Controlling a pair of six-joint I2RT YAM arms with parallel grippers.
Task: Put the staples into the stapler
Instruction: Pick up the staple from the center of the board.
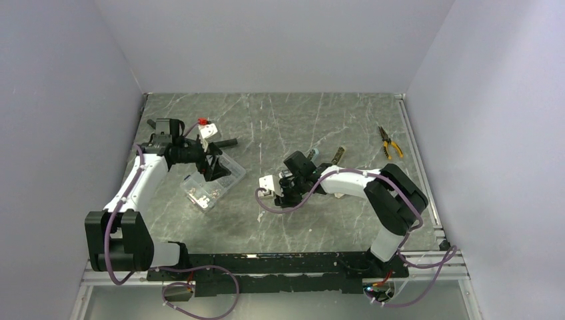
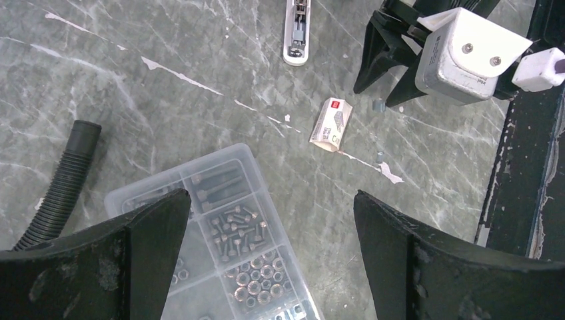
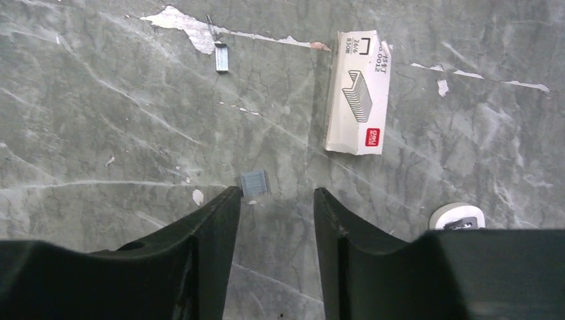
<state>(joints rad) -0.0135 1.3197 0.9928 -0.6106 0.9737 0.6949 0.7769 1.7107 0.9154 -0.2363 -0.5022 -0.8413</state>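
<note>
The staples box [image 3: 358, 93], small and white with a red mark, lies flat on the marble table; it also shows in the left wrist view [image 2: 331, 123]. A small grey strip of loose staples [image 3: 254, 183] lies just ahead of my right gripper [image 3: 276, 195], which is open, empty and low over the table. A white-grey stapler [image 2: 296, 33] lies beyond the box; its rounded end [image 3: 456, 217] shows beside my right finger. My left gripper [image 2: 271, 200] is wide open and empty above the clear case. I cannot make out the box in the top view.
A clear plastic compartment case [image 2: 220, 233] of screws and nuts sits under my left gripper [image 1: 214, 167]. A black corrugated hose [image 2: 60, 180] lies beyond it. Yellow-handled pliers [image 1: 390, 142] lie at the far right. Another loose staple strip [image 3: 221, 59] lies farther out.
</note>
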